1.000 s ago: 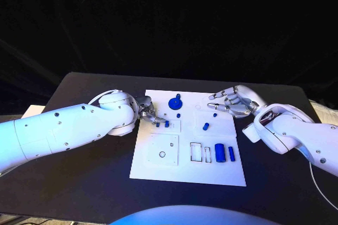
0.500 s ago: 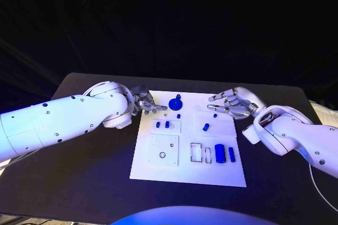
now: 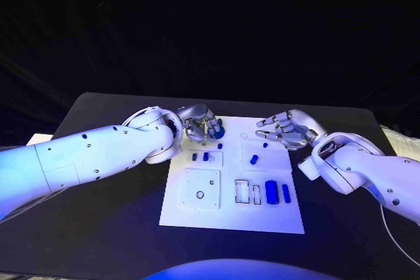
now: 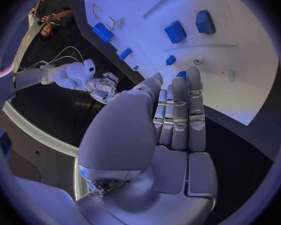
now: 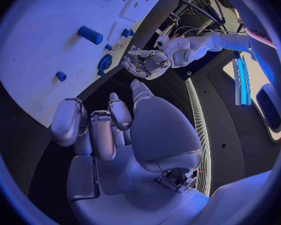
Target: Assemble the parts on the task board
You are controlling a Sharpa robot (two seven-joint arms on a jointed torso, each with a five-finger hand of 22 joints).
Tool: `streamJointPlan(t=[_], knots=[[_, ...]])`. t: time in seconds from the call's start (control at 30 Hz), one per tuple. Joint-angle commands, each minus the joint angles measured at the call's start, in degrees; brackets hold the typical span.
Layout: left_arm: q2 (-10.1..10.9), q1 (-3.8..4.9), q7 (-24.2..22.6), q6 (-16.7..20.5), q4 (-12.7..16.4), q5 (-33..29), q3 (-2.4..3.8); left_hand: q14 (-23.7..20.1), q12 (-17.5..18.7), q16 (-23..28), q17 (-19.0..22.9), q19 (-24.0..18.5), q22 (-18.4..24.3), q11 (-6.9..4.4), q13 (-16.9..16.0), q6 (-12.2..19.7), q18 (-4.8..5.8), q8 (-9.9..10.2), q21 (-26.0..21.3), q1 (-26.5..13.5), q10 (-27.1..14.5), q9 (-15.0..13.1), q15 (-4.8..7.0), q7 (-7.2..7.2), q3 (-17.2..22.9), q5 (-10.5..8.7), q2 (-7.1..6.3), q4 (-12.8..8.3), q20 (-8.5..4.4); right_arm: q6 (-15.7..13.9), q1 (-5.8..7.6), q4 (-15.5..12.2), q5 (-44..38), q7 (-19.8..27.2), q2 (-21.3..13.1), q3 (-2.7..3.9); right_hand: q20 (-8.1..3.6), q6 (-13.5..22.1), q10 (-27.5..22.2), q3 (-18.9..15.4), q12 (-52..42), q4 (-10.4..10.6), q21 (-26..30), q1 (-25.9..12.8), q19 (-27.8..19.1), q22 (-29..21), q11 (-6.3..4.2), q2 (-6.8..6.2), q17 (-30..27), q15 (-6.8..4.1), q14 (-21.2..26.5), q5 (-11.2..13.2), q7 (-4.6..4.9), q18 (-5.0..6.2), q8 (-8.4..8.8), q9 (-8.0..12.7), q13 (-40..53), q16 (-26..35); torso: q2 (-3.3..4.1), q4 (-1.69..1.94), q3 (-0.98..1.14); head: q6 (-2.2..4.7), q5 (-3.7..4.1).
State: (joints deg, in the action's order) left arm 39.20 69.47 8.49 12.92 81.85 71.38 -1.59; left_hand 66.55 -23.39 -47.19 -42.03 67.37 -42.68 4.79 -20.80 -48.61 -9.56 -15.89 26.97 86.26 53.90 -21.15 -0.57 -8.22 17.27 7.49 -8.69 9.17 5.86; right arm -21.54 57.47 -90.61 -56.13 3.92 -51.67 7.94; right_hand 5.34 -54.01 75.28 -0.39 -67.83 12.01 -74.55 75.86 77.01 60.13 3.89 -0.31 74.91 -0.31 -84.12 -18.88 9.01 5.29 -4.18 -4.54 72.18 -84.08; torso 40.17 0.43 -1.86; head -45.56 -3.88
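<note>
The task board point(image 3: 232, 216) sits mid-table with most parts looking unassembled: a blue cylinder point(image 3: 271, 192) and slim bar point(image 3: 285, 193) lie loose at its 4 o'clock, two small pegs point(image 3: 199, 157) left of centre. The round blue disc point(image 3: 216, 130) sits at 12 o'clock, right by the left hand point(image 3: 199, 125), fingers curled, holding nothing I can see. The right hand point(image 3: 284, 129) hovers at 1 o'clock, fingers loosely curled and empty, so I'd say plenty's left.
</note>
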Motion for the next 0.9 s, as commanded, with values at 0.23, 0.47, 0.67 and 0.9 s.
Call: streamJointPlan(t=[0.23,0.47,0.67,0.9], knots=[[-4.3,-0.35,-6.1,-2.0,-4.4,14.2,-0.37,16.2,5.1,-23.5,-21.5,11.9,-4.6,-0.29,8.5,-5.0,-0.02,5.1,8.1,-1.9,3.3,6.5,1.01,0.72,1.2,-0.26,-2.09,0.2,-0.83,-3.9,-0.15,0.0,0.8,2.0,0.2,0.0,-0.05,-0.3,-0.9,-0.4,1.6,-0.2,1.0,0.9,-0.6,-1.3,-0.03,0.35,5.0,-0.32,-3.4,-2.6,-0.05,0.68,-0.14,0.0,-1.5,0.8,0.14,-0.15,-0.1,0.16,0.19],[-6.7,-0.48,-3.3,-7.1,-6.4,17.4,-0.42,19.1,6.8,-29.7,-27.6,16.4,-15.0,-0.76,11.8,-7.6,2.05,6.5,21.6,-2.6,5.4,8.6,1.5,1.1,1.9,-0.24,-2.18,-0.1,-1.28,-4.2,-0.18,0.0,1.0,2.3,0.4,0.0,-0.05,-0.3,-0.9,-0.4,1.6,-0.2,1.1,1.0,-0.6,-1.4,-0.04,0.36,5.0,-0.32,-3.4,-2.7,-0.05,0.69,-0.13,0.0,-1.6,0.9,0.15,-0.27,-0.04,0.21,0.21],[-7.6,-0.61,-1.6,-9.6,-7.4,18.5,-0.42,19.4,7.4,-29.9,-27.4,17.1,-16.9,-0.8,12.6,-8.4,2.43,6.8,24.0,-2.8,6.0,9.1,1.61,1.06,2.1,-0.25,-2.19,-0.3,-1.42,-4.2,-0.19,0.0,1.1,2.4,0.4,0.0,-0.06,-0.3,-0.9,-0.4,1.7,-0.2,1.1,1.0,-0.6,-1.4,-0.04,0.36,5.0,-0.33,-3.4,-2.9,-0.06,0.69,-0.13,0.0,-1.7,0.9,0.08,-0.15,-0.02,0.02,0.39],[-8.0,-0.64,-0.5,-11.3,-7.9,18.8,-0.42,19.3,7.6,-29.3,-26.0,17.5,-18.4,-0.75,13.1,-9.2,2.75,6.8,25.8,-2.9,6.6,9.4,1.59,0.99,2.3,-0.23,-2.09,-0.4,-1.45,-4.1,-0.19,0.0,1.1,2.4,0.4,0.0,-0.06,-0.3,-0.9,-0.4,1.7,-0.2,1.1,1.0,-0.6,-1.4,-0.04,0.37,5.0,-0.33,-3.4,-2.9,-0.06,0.69,-0.13,0.0,-1.6,0.9,0.1,-0.12,-0.06,-0.13,0.49]])
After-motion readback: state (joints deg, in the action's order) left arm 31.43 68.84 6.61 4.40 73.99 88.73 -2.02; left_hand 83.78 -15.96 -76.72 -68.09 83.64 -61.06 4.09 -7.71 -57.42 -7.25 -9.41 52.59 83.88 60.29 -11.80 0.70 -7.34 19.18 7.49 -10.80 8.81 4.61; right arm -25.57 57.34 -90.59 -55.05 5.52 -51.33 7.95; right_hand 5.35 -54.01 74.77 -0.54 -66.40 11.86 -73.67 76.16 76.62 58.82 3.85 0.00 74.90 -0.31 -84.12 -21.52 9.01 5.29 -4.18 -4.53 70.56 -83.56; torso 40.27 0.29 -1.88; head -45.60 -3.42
